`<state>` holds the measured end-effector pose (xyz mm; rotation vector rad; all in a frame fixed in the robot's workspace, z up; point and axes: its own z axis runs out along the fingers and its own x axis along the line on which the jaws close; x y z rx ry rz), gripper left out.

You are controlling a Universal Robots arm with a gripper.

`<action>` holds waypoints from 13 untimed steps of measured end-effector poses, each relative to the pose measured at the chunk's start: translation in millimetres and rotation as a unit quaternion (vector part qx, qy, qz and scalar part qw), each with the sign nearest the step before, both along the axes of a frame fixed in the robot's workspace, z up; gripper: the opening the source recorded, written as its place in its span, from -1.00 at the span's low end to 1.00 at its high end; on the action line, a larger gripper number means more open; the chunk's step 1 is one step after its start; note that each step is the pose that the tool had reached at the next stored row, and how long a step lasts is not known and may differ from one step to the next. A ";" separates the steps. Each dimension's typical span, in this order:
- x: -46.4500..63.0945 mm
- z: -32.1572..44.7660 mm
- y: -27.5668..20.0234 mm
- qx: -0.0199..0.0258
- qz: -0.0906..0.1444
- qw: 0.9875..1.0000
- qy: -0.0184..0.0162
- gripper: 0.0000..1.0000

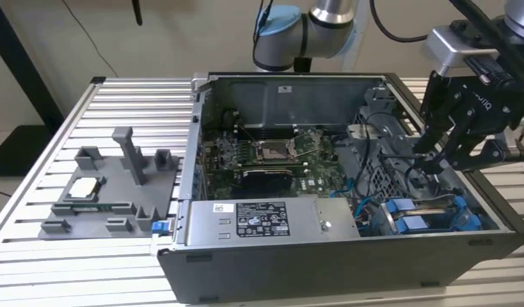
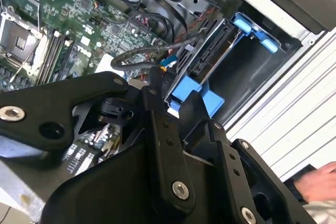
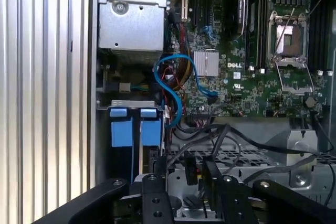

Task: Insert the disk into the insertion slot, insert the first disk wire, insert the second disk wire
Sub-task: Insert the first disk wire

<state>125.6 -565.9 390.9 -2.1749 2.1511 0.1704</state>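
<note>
We see a ribbed aluminium table [image 1: 116,96] in front of a plain beige wall [image 1: 185,32], with a black post [image 1: 23,70] at 10 o'clock in the exterior view. On the table an open computer case [image 1: 330,268] lies on its side, and the robot arm [image 1: 313,25] rises at 12 o'clock. A grey fixture tray [image 1: 108,185] sits at 9 o'clock.

Inside the case are the motherboard [image 1: 270,153] and, at 6 o'clock, the power-supply box [image 1: 262,220]. The gripper [image 1: 434,163] hangs at 3 o'clock, just above the case's drive corner. The claw is partly apart.

The disk [image 2: 207,59] stands on edge in the insertion slot [image 2: 247,77], at 4 o'clock in the exterior view. Its label is hidden. Black wires [image 2: 142,56] crowd its connector edge, and we cannot make out whether any is plugged in. In the second wrist view, a person's hand [image 2: 317,182] is cut off.
</note>
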 end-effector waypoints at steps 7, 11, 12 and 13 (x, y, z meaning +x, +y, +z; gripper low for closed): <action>-2.2 -0.9 0.0 0.002 0.001 1.000 -0.002 -0.18; -3.9 -1.4 0.1 0.002 0.001 1.000 -0.004 -0.18; -4.4 -1.6 0.0 0.002 0.001 1.000 -0.005 -0.18; -4.9 -1.8 0.0 0.002 0.001 1.000 -0.006 -0.18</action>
